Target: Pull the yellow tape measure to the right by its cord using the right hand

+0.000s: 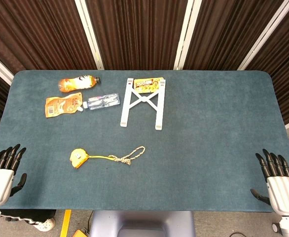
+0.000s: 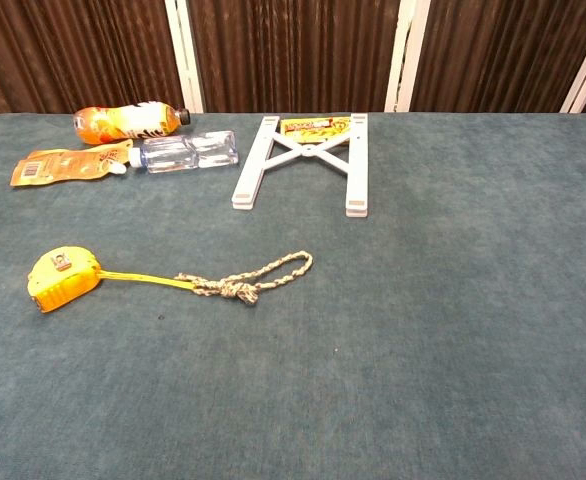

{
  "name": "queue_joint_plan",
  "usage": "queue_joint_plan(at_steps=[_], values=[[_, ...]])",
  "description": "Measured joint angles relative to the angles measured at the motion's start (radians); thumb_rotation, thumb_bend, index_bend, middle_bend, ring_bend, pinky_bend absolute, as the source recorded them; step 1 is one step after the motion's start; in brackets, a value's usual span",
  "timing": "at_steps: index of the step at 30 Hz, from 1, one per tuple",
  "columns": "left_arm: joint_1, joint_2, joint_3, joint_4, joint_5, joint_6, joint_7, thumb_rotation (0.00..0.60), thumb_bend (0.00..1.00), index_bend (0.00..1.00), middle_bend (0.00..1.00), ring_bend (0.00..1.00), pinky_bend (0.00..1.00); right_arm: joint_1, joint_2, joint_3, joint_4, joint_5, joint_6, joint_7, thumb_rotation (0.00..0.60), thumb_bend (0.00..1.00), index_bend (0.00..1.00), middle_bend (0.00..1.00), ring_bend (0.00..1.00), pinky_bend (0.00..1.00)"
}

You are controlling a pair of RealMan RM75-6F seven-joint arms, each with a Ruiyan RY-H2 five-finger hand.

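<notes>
Both hands [image 1: 1, 170] [image 1: 281, 180] (head view only)

The surface [image 1: 208, 148] was teal-blue. On it the tape measure [image 1: 78, 158] was yellow, its cord [image 1: 132, 155] pale and speckled. Beyond the tape measure lay an orange bottle [image 1: 78, 82], an orange pouch [image 1: 63, 105] and a white stand [image 1: 143, 103].

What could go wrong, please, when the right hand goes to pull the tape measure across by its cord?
1. The right hand is above the table's near right edge, far from the cord, so a long reach may come down off target.
2. The cord lies flat on the mat and is thin, so the fingers may slip off its loop.
3. The cord joins a strip of extended tape; a pull may just draw tape out while the tape measure stays put, or swing it round.
</notes>
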Motion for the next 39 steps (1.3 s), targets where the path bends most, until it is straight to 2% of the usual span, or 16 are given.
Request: queue_joint_plan(at_steps=[14, 23, 26, 32, 39], values=[[0.012, 0.016, 0.007, -0.019, 0.014, 0.022, -0.027, 0.600, 0.46, 0.03, 0.00, 0.00, 0.11, -0.002, -0.006, 0.001, 0.002, 0.004, 0.002, -0.004, 0.600, 0.07, 0.07, 0.04, 0.01, 0.00], [0.016, 0.017, 0.013, -0.026, 0.017, 0.023, -0.010, 0.600, 0.46, 0.03, 0.00, 0.00, 0.11, 0.028, -0.006, 0.003, -0.002, 0.002, -0.048, 0.000, 0.600, 0.07, 0.09, 0.04, 0.01, 0.00], [0.016, 0.020, 0.013, -0.028, 0.015, 0.021, -0.015, 0.600, 0.46, 0.03, 0.00, 0.00, 0.11, 0.059, -0.001, 0.010, -0.025, 0.004, -0.095, -0.014, 0.600, 0.07, 0.09, 0.04, 0.01, 0.00], [0.019, 0.023, 0.018, -0.032, 0.025, 0.026, -0.005, 0.600, 0.46, 0.03, 0.00, 0.00, 0.11, 0.179, 0.025, 0.052, -0.112, 0.044, -0.271, -0.056, 0.600, 0.07, 0.12, 0.04, 0.01, 0.00], [0.019, 0.023, 0.016, -0.036, 0.015, 0.017, 0.020, 0.600, 0.46, 0.03, 0.00, 0.00, 0.11, 0.380, -0.007, 0.155, -0.171, 0.242, -0.488, -0.207, 0.600, 0.07, 0.17, 0.04, 0.02, 0.00]])
